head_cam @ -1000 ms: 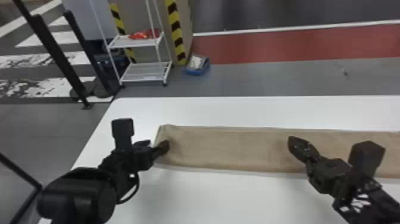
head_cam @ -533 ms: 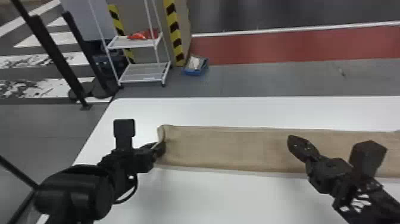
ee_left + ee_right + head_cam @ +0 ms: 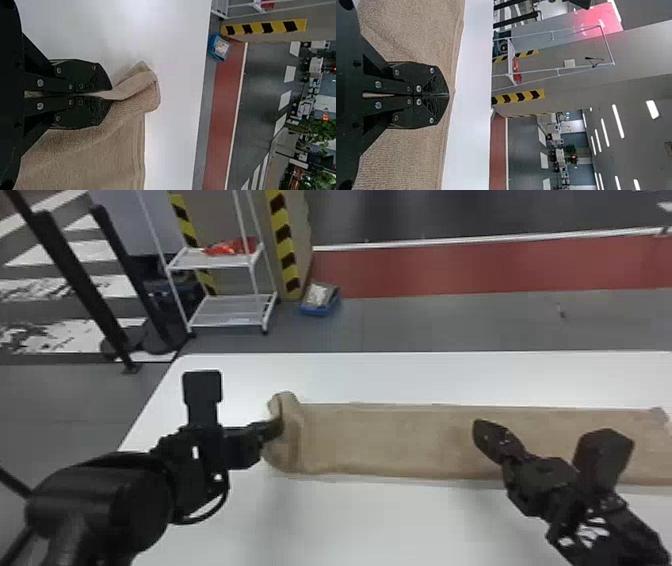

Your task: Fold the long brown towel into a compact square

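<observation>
End effector on the left arm [image 3: 274, 429] is closed on the left end of the long brown towel [image 3: 390, 440], pinching the cloth between its two flat black fingers. That end is raised and curls around the fingertips, with a loose corner poking out past them. The right end effector [image 3: 487, 432], also closed, is at the towel, well apart from the left one and nearer the far right end; whether it touches the cloth, I cannot tell. Between the two, the towel lies flat in a long strip running left to right across the white counter [image 3: 390, 522].

Beyond the counter's far edge is a grey floor [image 3: 440, 322] with a wide red band [image 3: 450, 270]. On the far left stands a white rack [image 3: 210, 265] with a red item [image 3: 230, 247] on its upper shelf. Just beside it, a blue container [image 3: 320, 311] sits on the floor near a yellow-and-black striped strip [image 3: 284, 240].
</observation>
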